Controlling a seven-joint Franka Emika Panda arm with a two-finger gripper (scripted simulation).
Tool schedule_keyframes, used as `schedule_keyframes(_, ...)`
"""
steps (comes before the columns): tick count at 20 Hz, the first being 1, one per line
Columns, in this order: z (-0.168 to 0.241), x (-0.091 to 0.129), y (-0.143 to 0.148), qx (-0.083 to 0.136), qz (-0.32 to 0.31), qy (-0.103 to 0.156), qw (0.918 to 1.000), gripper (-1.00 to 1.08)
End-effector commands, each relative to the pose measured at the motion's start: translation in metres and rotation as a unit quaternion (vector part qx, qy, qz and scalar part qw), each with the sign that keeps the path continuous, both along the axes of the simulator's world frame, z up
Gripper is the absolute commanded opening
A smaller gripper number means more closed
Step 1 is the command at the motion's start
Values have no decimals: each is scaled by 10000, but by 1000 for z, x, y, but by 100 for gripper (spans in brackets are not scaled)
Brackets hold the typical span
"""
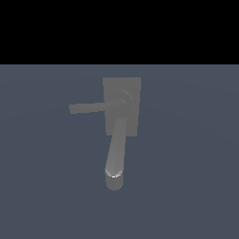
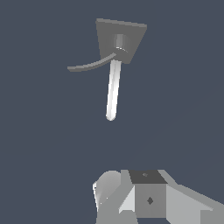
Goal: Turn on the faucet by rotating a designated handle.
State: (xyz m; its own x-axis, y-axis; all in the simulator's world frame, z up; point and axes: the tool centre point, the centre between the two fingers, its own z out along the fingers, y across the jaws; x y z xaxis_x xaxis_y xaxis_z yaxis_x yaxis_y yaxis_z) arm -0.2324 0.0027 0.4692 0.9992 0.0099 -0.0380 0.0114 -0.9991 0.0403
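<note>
I am looking down on a wide, flat blue-grey floor (image 1: 196, 186) that is filling most of the exterior view, with a black band of empty background above it and nothing else around. The faucet (image 1: 122, 105) is sitting in the middle of that floor, its rectangular base plate lying flat and its thick spout (image 1: 115, 156) running toward the near edge of the exterior view. The handle (image 1: 91, 108), the thin squared bar, is jutting from the round hub toward the exterior view's left. The arm is not appearing in the exterior view at all; in the wrist view I am seeing only part of the gripper (image 2: 146, 197) body, well apart from the fixture, and I cannot tell whether its fingers are spread or pressed together. I am judging this as the approach: I should be steering toward the handle's outer end, away from the hub, for leverage, keeping clear of the spout, then pushing along the arc around the hub.
</note>
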Motion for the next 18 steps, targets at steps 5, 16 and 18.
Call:
schedule_keyframes(5, -2, 4, -2, -161, 3, -30, 9999, -100)
schedule_keyframes(16, 23, 9, -9, -997, -92, -595, 9932, -100)
schedule_keyframes(18, 31, 11, -10, -1259, -117, -770, 9890, -100)
